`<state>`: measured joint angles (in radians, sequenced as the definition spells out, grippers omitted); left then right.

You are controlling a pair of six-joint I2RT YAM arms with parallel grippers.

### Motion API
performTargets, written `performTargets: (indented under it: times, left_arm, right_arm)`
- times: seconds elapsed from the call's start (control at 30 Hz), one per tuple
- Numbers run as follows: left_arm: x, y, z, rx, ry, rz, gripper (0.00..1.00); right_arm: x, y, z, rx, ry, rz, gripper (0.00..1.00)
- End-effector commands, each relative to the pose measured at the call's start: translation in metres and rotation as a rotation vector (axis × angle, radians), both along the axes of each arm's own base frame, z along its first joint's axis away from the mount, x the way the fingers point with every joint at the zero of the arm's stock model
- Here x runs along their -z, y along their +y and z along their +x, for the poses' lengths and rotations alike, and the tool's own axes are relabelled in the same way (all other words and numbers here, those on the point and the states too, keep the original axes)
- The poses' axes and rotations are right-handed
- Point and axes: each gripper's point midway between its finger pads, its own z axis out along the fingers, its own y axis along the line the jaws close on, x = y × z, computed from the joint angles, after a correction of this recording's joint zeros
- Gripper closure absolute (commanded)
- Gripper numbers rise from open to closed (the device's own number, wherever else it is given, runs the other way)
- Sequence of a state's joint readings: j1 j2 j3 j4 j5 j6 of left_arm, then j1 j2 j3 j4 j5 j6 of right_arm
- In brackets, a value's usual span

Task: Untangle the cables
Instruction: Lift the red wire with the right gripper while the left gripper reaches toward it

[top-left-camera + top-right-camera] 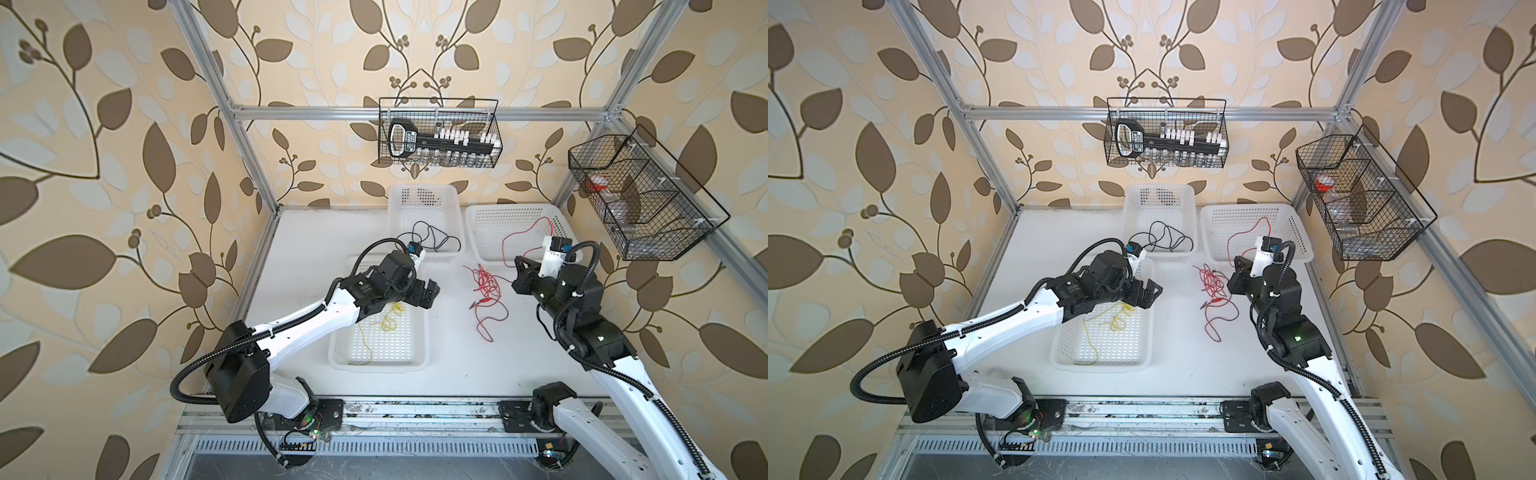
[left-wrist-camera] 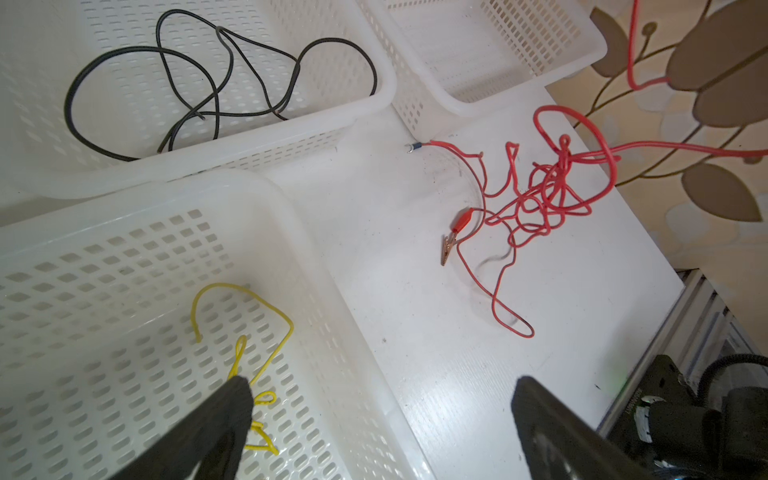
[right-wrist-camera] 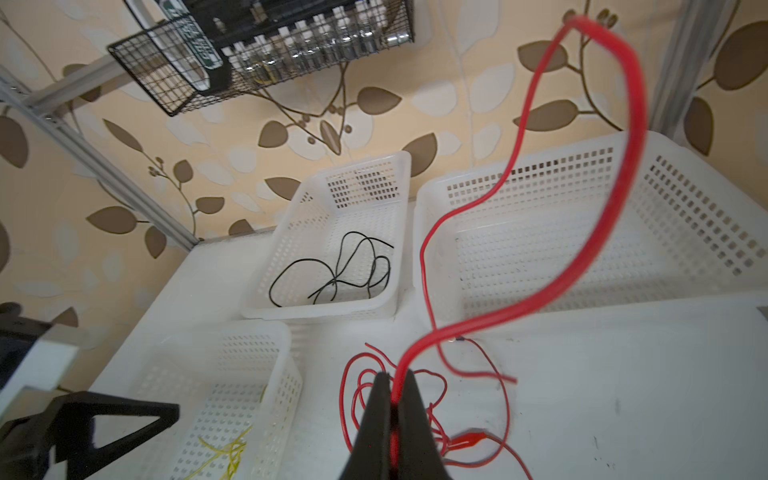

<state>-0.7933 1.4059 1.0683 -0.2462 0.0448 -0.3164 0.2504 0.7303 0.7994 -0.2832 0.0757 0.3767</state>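
A tangle of red cables (image 1: pixel 488 286) (image 1: pixel 1212 286) (image 2: pixel 548 199) lies on the white table, with a red alligator clip (image 2: pixel 459 222) (image 3: pixel 467 439) at its edge. My right gripper (image 1: pixel 519 270) (image 1: pixel 1239 270) (image 3: pixel 392 380) is shut on one red cable (image 3: pixel 598 232), which arches up over the right basket. A yellow cable (image 1: pixel 388 320) (image 2: pixel 266 299) lies in the near basket. A black cable (image 1: pixel 432 239) (image 3: pixel 345 270) lies in the far basket. My left gripper (image 1: pixel 432 291) (image 1: pixel 1152 291) (image 2: pixel 382 386) hangs open and empty over the near basket's right rim.
Three white perforated baskets stand on the table: near basket (image 1: pixel 378 366), far basket (image 1: pixel 422 189), right basket (image 1: pixel 511 208). Black wire racks hang on the back wall (image 1: pixel 438 133) and right wall (image 1: pixel 640 195). Aluminium frame posts border the table.
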Motion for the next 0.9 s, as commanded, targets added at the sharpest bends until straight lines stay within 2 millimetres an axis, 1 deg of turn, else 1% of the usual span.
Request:
performTargets:
  times: [0.0, 0.1, 0.33, 0.5, 0.57, 0.63, 0.67, 0.7, 0.8, 0.87]
  left_arm:
    - [-0.022, -0.011, -0.002, 0.038, -0.06, -0.074, 0.01]
    - [-0.035, -0.02, -0.005, 0.071, -0.075, -0.121, 0.01]
    - [-0.07, -0.037, -0.005, 0.1, -0.086, -0.242, 0.01]
    - [-0.082, -0.045, -0.002, 0.105, -0.077, -0.281, 0.04]
    - [-0.083, -0.05, -0.001, 0.102, -0.045, -0.295, 0.06]
    - [-0.093, -0.054, -0.002, 0.104, -0.019, -0.335, 0.09]
    - [-0.081, -0.06, 0.001, 0.096, 0.021, -0.327, 0.1]
    - [-0.081, -0.062, 0.003, 0.085, 0.044, -0.333, 0.11]
    - [-0.068, -0.065, 0.009, 0.028, 0.133, -0.307, 0.17]
    - [-0.063, -0.069, 0.009, 0.022, 0.174, -0.308, 0.2]
  right_arm:
    - [-0.03, 0.028, -0.002, -0.146, -0.075, 0.042, 1.0]
    - [-0.035, 0.036, 0.001, -0.166, -0.084, 0.043, 1.0]
    - [-0.037, 0.05, 0.002, -0.201, -0.094, 0.057, 1.0]
    - [-0.037, 0.058, 0.002, -0.223, -0.09, 0.056, 1.0]
    - [-0.037, 0.059, 0.002, -0.22, -0.092, 0.052, 1.0]
    - [-0.037, 0.06, 0.001, -0.22, -0.092, 0.044, 1.0]
    - [-0.037, 0.059, 0.0, -0.217, -0.094, 0.043, 1.0]
    - [-0.037, 0.06, 0.0, -0.217, -0.094, 0.04, 1.0]
    - [-0.038, 0.059, 0.0, -0.208, -0.097, 0.035, 1.0]
    - [-0.039, 0.058, 0.0, -0.207, -0.102, 0.034, 1.0]
